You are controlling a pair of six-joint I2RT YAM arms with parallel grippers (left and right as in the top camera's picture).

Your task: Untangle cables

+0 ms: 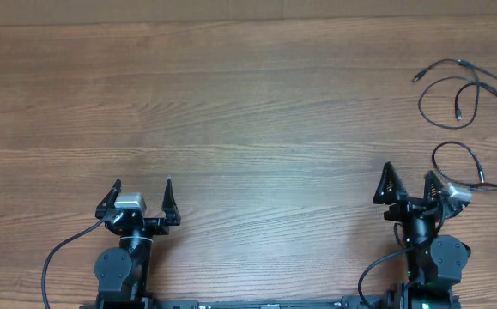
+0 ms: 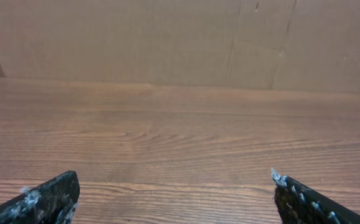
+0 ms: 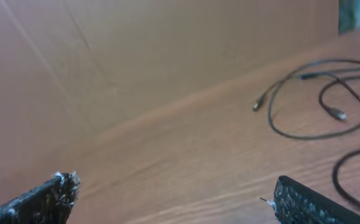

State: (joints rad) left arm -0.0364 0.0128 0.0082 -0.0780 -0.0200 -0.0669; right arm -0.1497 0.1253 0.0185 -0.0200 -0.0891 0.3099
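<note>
From above, the cables [image 1: 478,86] run off the right frame edge, one loop just beside the wide-spread right pincer [image 1: 410,172]. The left pincer [image 1: 142,183], equally spread, sits well left of the cables across open counter [image 1: 231,103]. Its wrist view ends at a wall [image 2: 167,37]; the right wrist's is blurred, with the cables cropped.

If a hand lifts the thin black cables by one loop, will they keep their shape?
Probably not: the cables lie in loose curves, so they likely sag. They look thin, probably light. The small plug ends may snag on other loops.
</note>
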